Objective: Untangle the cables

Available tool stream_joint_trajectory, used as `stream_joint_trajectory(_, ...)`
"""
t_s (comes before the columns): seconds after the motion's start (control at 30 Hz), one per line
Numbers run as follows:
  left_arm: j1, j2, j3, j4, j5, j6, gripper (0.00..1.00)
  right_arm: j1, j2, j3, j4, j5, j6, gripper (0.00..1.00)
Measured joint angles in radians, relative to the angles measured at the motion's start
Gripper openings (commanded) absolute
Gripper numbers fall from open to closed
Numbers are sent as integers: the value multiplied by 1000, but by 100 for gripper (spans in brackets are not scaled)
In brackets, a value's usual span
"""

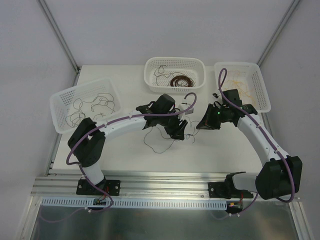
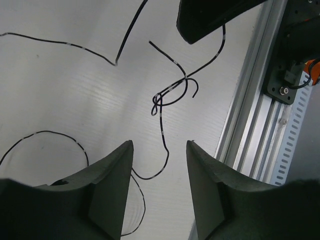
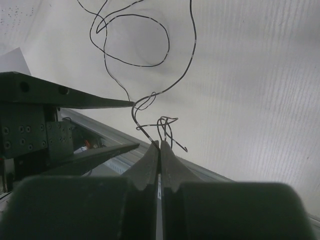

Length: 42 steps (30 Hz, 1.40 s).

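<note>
Cables (image 2: pixel 159 101), black and knotted, lie loose on the table (image 1: pixel 125 155), just on the arm-base side of the middle basket (image 1: pixel 150 82), which holds a dark brown coil. Left of it, a second basket (image 1: pixel 60 117) carries black strands. Right of it, a third basket (image 1: pixel 260 82) holds yellow-tan ones. I see my left hand (image 2: pixel 160 145) released, hanging over the knot and hiding part of it from above. My right hand (image 3: pixel 160 145) is clenched on a strand.

1. the white table (image 1: pixel 125 155) carries three white baskets.
2. the middle basket (image 1: pixel 172 89) stands at its far edge.
3. a second basket (image 1: pixel 59 116) sits to the left of the middle basket and a third basket (image 1: pixel 263 86) to its right.
4. thin black cables (image 2: pixel 171 88) lie nearer than the middle basket.
</note>
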Motion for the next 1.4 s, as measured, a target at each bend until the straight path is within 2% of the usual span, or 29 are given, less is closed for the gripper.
stream_joint_trajectory(0.07,-1,22,17,4,15,7,41,0,0,2,0,-2,0,1)
stream_joint_trajectory(0.17,-2,37,30,14,47,13,25,0,1,2,-4,-2,0,1)
stream_joint_trajectory(0.2,-3,39,31,16,54,13,14,0,1,2,-5,-2,0,1)
stream_joint_trajectory(0.27,-6,40,31,18,63,14,1,0,3,5,-10,-2,0,1)
stream_joint_trajectory(0.3,-8,41,30,19,71,16,0,0,5,8,-11,-2,0,1)
stream_joint_trajectory(0.53,-6,27,-33,32,84,17,0,-10,11,28,-13,2,-3,1)
stream_joint_trajectory(0.7,35,-73,-139,30,105,-24,0,-106,13,29,-16,18,-16,1)
stream_joint_trajectory(0.8,122,-209,-222,22,113,-55,0,-187,13,27,-16,28,-23,1)
stream_joint_trajectory(1.0,365,-457,-341,21,98,-144,0,-310,13,-3,-16,31,-27,1)
stream_joint_trajectory(1.07,409,-494,-361,12,73,-168,0,-315,13,-8,-16,30,-27,1)
stream_joint_trajectory(1.23,426,-506,-373,-23,30,-212,0,-303,13,-11,-5,5,-27,1)
stream_joint_trajectory(1.4,426,-446,-370,-22,22,-275,0,-204,36,-11,18,-2,-30,1)
